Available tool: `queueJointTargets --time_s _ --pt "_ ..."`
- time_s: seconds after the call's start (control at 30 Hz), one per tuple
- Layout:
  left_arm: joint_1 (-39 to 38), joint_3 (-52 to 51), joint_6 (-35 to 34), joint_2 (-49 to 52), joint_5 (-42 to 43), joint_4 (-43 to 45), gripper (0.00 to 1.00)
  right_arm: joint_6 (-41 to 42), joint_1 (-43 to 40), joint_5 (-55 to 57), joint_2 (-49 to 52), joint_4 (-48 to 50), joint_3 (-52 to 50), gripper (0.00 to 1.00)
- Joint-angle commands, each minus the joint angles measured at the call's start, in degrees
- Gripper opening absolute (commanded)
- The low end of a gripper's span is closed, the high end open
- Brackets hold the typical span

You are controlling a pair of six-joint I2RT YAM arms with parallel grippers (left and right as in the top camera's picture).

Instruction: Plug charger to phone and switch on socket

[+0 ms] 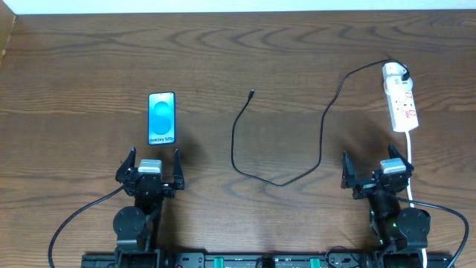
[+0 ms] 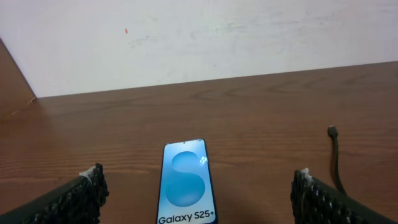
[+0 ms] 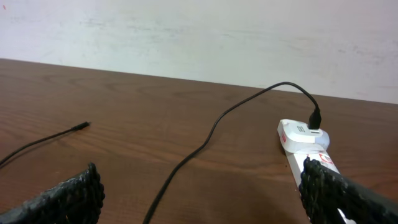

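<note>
Brown wood-grain bench [image 1: 238, 52], white wall [image 2: 186, 37] along the far edge.

Overhead: both arms tucked low at the near edge, wrists pointing to 12. Left gripper [image 1: 154, 158] jaws spread wide, nothing between them. Phone [image 1: 161, 117] lies flat, screen up, at its 12, near but not touching. Right gripper [image 1: 370, 159] jaws equally wide and empty. Socket [image 1: 400, 104] at its 1, white cord [image 1: 411, 156] running down past the arm toward 6. Charger [image 1: 256, 175] loops across mid-bench. Its connector tip [image 1: 252, 93] lies free at 2 of the phone, well apart from it. Its plug [image 1: 401, 74] sits at the socket's far end.

Left wrist: phone [image 2: 186, 186] centred ahead of the wide-open jaws, untouched. Connector tip [image 2: 333, 130] at 2, loose on the bench.

Right wrist: jaws wide, holding nothing. Socket [image 3: 305, 140] at 1, plug [image 3: 315, 118] seated in its far end. Charger [image 3: 205, 143] trails off toward 7, connector tip [image 3: 84, 126] out at 10.
</note>
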Motion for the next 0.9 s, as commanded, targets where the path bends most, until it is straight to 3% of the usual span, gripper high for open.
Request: queueJointTargets --time_s 0.0,0.5,0.87 --pt "0.2 -0.5 0.1 -0.3 0.3 -2.4 0.95 0.8 -0.2 0.3 0.0 -0.2 -0.1 0.99" --pt "0.2 0.9 -0.2 0.5 0.4 -2.3 0.96 0.8 -0.2 0.3 0.0 -0.3 -0.1 0.99" --pt "0.2 7.9 -0.2 11.8 0.4 -2.3 0.95 0.8 -0.2 0.3 0.0 -0.2 -0.1 0.99"
